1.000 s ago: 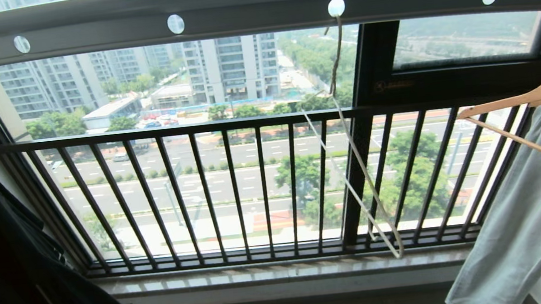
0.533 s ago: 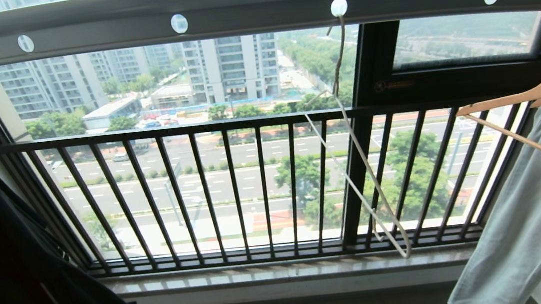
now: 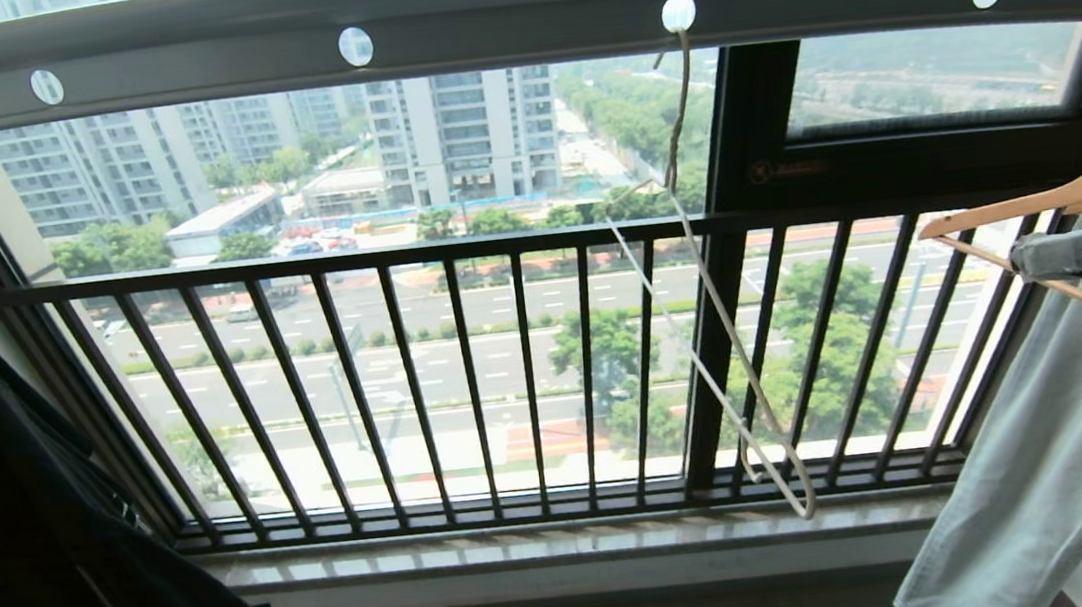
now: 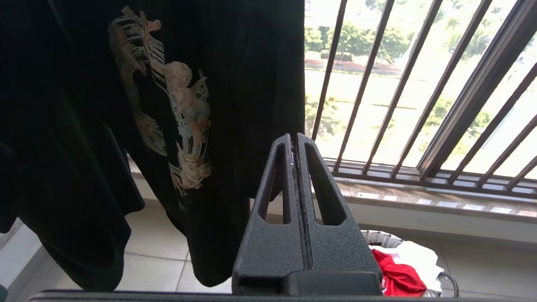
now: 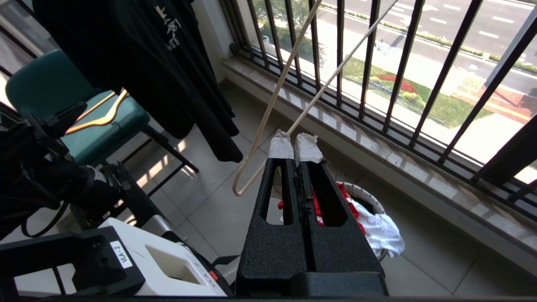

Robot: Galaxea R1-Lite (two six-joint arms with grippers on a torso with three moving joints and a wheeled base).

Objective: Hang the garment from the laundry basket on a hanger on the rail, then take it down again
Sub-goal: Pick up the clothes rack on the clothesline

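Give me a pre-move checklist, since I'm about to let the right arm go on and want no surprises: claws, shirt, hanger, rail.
1. Right claw empty: ok, shut on nothing, poised beside the wooden hanger on the right.
2. Left claw out of the way: ok, shut and empty, beside the black printed T-shirt.
3. Garment ready to pick: ok, the red shirt lies in the basket, partly under white cloth.
4. Hanger free: ok, the thin white wire one hangs bare and tilted.
5. Hanger hooked on the rail: ok, through one of its round holes.
6. Right claw open for a grasp: not ok, shut.
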